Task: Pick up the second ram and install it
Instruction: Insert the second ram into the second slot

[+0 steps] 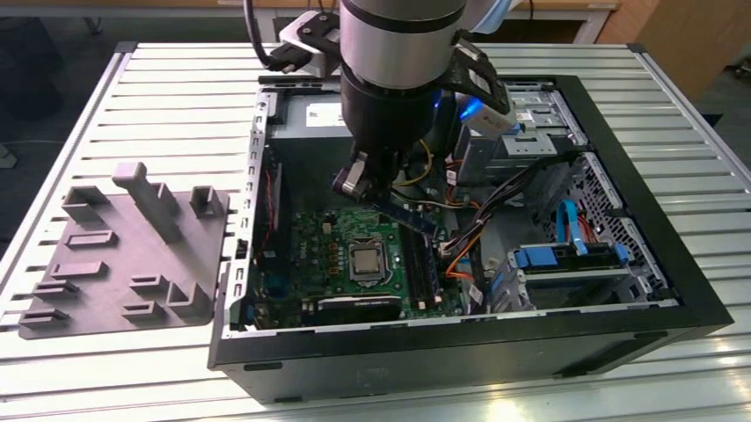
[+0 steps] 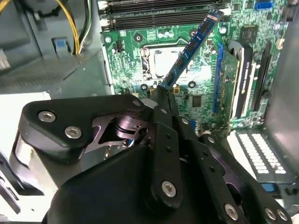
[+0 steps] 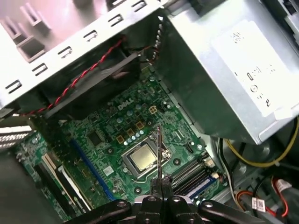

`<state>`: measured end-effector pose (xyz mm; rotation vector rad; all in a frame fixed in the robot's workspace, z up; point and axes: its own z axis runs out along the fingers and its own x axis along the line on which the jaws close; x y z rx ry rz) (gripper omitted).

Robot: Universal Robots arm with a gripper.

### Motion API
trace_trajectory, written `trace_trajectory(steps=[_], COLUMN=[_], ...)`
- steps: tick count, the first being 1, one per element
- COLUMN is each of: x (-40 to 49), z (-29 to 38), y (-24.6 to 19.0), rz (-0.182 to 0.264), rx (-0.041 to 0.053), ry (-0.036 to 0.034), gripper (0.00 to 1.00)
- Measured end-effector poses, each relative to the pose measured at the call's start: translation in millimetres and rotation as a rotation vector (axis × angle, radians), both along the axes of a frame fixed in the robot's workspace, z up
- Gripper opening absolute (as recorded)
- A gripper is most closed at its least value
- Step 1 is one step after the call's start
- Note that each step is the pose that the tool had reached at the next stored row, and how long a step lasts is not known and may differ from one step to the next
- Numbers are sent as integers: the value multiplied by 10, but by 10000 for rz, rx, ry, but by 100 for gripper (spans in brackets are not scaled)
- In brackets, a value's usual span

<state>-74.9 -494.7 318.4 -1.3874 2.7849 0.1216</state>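
Inside the open computer case (image 1: 470,338), the gripper (image 1: 361,186) hangs low over the motherboard (image 1: 323,237). Its two fingers (image 2: 161,116) are closed on one end of the memory stick (image 2: 191,49), pinching it by its flat faces.

The memory stick juts out past the fingertips, clear of the board and not seated. In the second wrist view it shows as a blue strip with dark chips, slanting across the processor socket (image 2: 156,60) toward the long black memory slots (image 2: 154,14). In the first wrist view it appears edge-on as a thin line (image 3: 159,149), rising from the gripper (image 3: 160,185) between the processor socket (image 3: 142,158) and the memory slots (image 3: 187,173). In the exterior view the memory stick (image 1: 409,217) lies tilted above the board, just beyond the processor socket (image 1: 368,261).

A silver power supply box (image 3: 224,70) sits beside the board, with yellow cables (image 2: 74,28) running past it. A red wire (image 3: 88,70) runs along the perforated case wall. Blue cables (image 1: 567,230) lie in the drive bay on the exterior view's right.

Outside the case, on the exterior view's left, a grey moulded tray (image 1: 118,264) with blocks and slots rests on the slatted metal table (image 1: 94,387).
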Motion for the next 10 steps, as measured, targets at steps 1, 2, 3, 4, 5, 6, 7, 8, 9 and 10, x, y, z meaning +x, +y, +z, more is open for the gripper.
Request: trace_trajectory(steps=[1, 2, 3, 4, 5, 6, 7, 8, 9, 10], x=[0, 0, 0, 0, 0, 0, 0, 0, 0, 0], z=[-1, -2, -3, -3, -5, -5, -6, -7, -8, -9], y=[0, 0, 0, 0, 0, 0, 0, 0, 0, 0], rz=[-159, -321, -478, -637, -809, -972, -1140, -1311, -1482, -1654], rx=[0, 0, -1, -1, 0, -1, 0, -1, -1, -1], ry=[0, 0, 0, 0, 0, 0, 0, 0, 0, 0], gripper=[12, 12, 12, 12, 12, 12, 12, 12, 12, 12])
